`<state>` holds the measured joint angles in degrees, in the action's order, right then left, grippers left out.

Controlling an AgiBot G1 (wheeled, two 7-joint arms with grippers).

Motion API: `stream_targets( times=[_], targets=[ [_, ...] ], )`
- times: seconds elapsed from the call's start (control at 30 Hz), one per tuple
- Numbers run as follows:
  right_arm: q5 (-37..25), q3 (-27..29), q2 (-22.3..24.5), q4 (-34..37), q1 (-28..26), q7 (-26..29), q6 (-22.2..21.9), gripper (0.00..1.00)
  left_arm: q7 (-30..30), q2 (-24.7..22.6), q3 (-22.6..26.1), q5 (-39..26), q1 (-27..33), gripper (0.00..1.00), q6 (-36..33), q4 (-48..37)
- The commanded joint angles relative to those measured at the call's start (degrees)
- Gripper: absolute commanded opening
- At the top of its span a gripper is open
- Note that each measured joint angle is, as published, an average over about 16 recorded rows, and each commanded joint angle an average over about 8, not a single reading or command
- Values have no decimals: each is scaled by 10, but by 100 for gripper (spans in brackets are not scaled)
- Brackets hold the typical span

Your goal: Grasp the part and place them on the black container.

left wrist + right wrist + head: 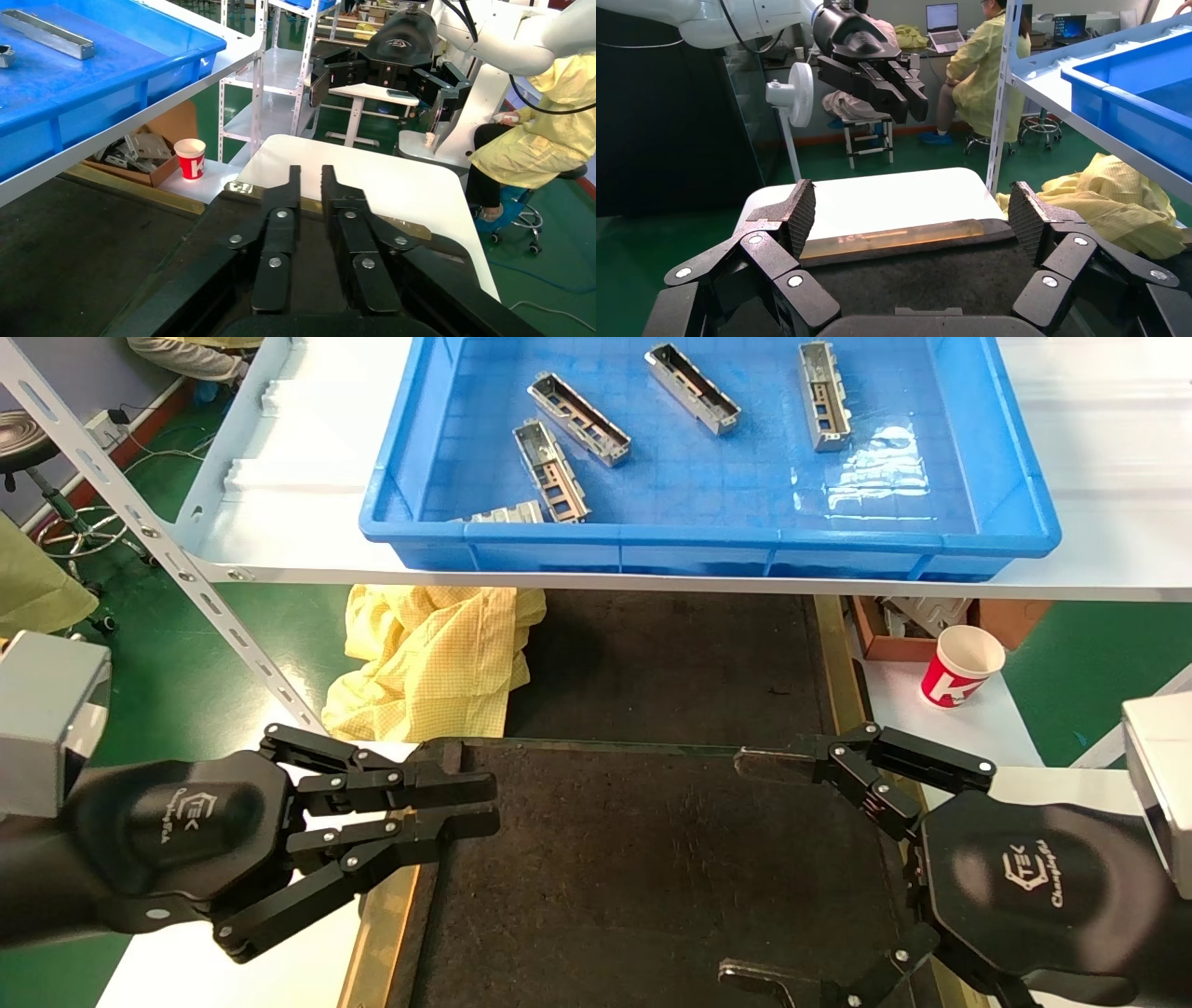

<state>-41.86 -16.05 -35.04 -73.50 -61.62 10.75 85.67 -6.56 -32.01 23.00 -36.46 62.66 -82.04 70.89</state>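
Several silvery parts lie in the blue bin (1015, 514) on the shelf, among them ones at left (552, 470), centre (693, 388) and right (823, 395); one part shows in the left wrist view (46, 34). The black container (652, 859) with brass side strips lies below the shelf and holds no parts; it also shows in the right wrist view (933, 274). My left gripper (484, 806) (310, 175) hovers over the container's left rim, fingers nearly together, empty. My right gripper (754, 868) (912, 210) hovers over its right side, wide open and empty.
A crumpled yellow cloth (428, 654) lies beyond the container's left corner. A red and white paper cup (961, 665) and a cardboard box (894, 626) stand at the right. A slanted perforated shelf upright (168, 551) runs at the left. The shelf edge overhangs the container's far end.
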Motion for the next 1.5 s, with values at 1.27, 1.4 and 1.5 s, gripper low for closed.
stream_targets(
  times=[1.27,1.4,1.5],
  targets=[
    [6,0,-19,33,-50,18,-4,100,0,0,0,0,0,100,0,0],
    [-7,-7,-38,68,-101,31,-12,100,0,0,0,0,0,100,0,0],
    [-27,-15,-54,95,-143,35,-20,100,0,0,0,0,0,100,0,0]
  ],
)
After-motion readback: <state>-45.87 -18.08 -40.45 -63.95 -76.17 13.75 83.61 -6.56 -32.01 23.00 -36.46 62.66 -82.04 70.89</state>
